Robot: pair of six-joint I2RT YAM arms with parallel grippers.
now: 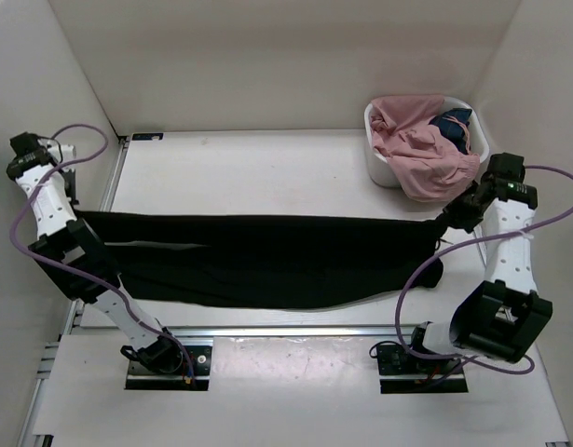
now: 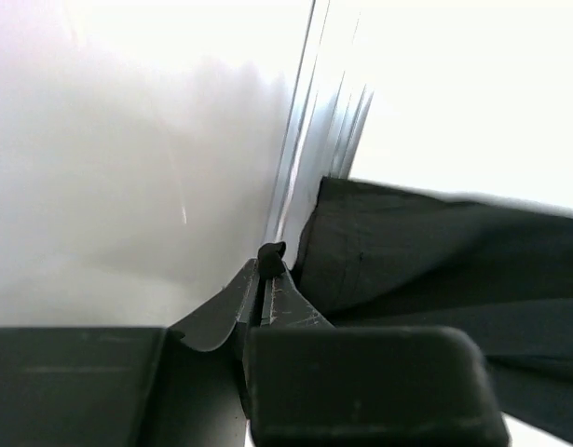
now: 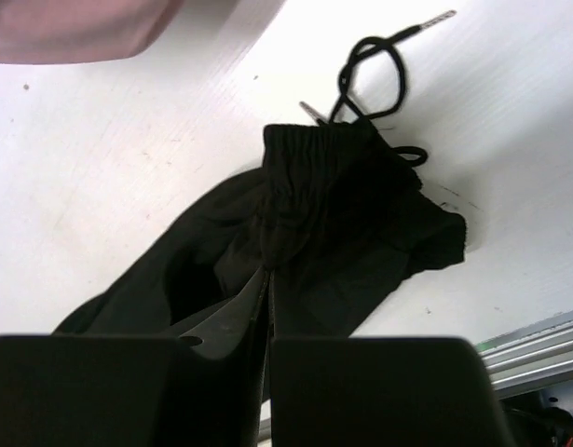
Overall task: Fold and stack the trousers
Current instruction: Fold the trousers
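Observation:
The black trousers (image 1: pixel 267 259) hang stretched in a long band across the table between my two arms. My left gripper (image 1: pixel 76 216) is shut on the leg end at the far left; in the left wrist view a nub of black cloth sticks out between the closed fingertips (image 2: pixel 270 256), and the trousers (image 2: pixel 435 251) run off to the right. My right gripper (image 1: pixel 447 221) is shut on the elastic waistband, which bunches just past the closed jaws in the right wrist view (image 3: pixel 269 265). The trousers (image 3: pixel 361 214) sag there, with a black drawstring (image 3: pixel 370 65) looping onto the white tabletop.
A white basket (image 1: pixel 377 166) at the back right holds pink cloth (image 1: pixel 421 154) and a dark blue garment (image 1: pixel 452 126). White walls enclose the table on the left, back and right. A metal rail (image 1: pixel 295 331) runs along the near edge by the arm bases.

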